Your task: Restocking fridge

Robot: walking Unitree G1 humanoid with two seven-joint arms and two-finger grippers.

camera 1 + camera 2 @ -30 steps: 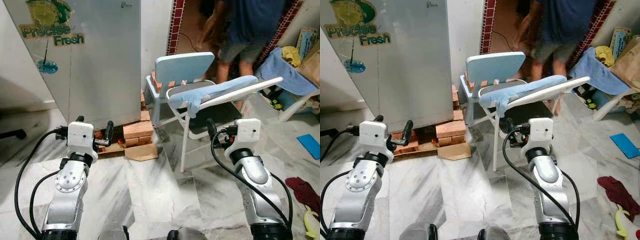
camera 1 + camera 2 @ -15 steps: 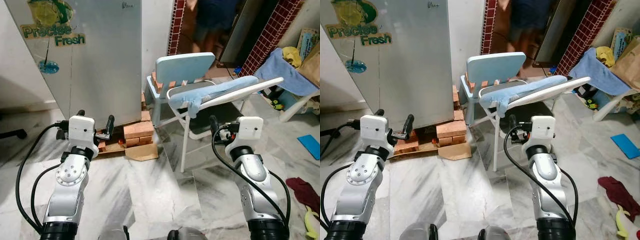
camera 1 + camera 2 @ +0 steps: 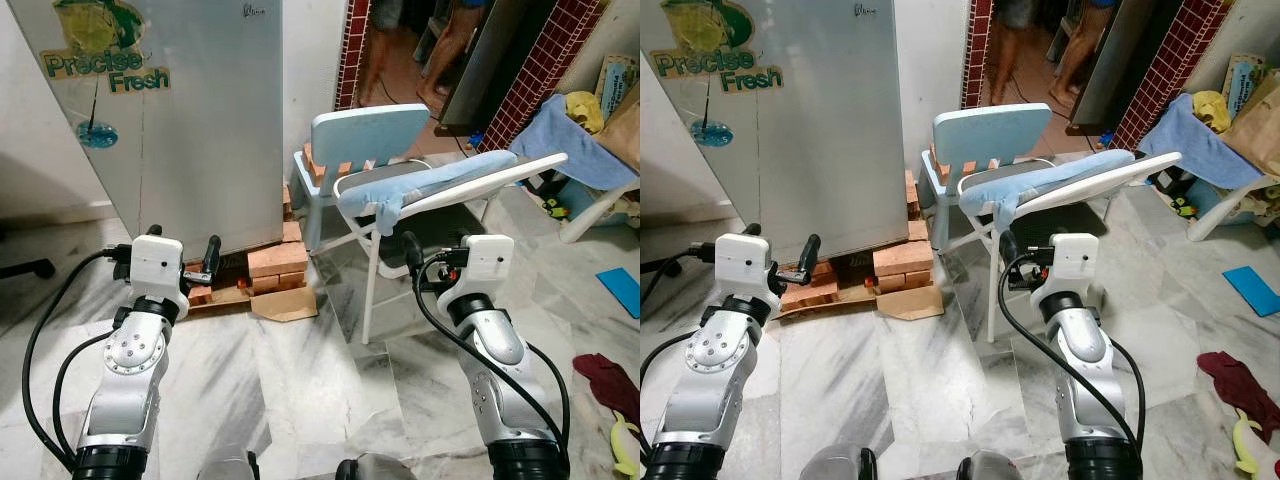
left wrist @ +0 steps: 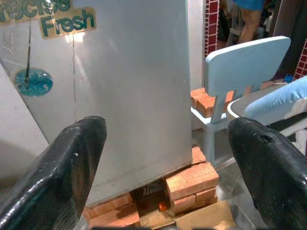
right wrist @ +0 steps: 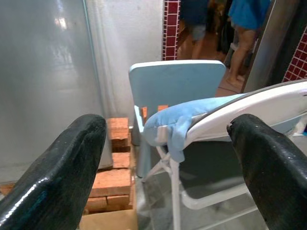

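With both sets of fingers spread wide and empty, I have my left gripper [image 3: 185, 262] and right gripper [image 3: 436, 262] raised. Far left stands the fridge [image 3: 190, 120], door closed, propped on bricks [image 3: 275, 262]. I judge I'm approaching; opening the door comes next.

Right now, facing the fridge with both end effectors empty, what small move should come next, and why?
Probably step forward and a little left: the fridge door is shut and beyond both arms. The left end effector and right end effector hang open, and the folding chair stands close on the right.
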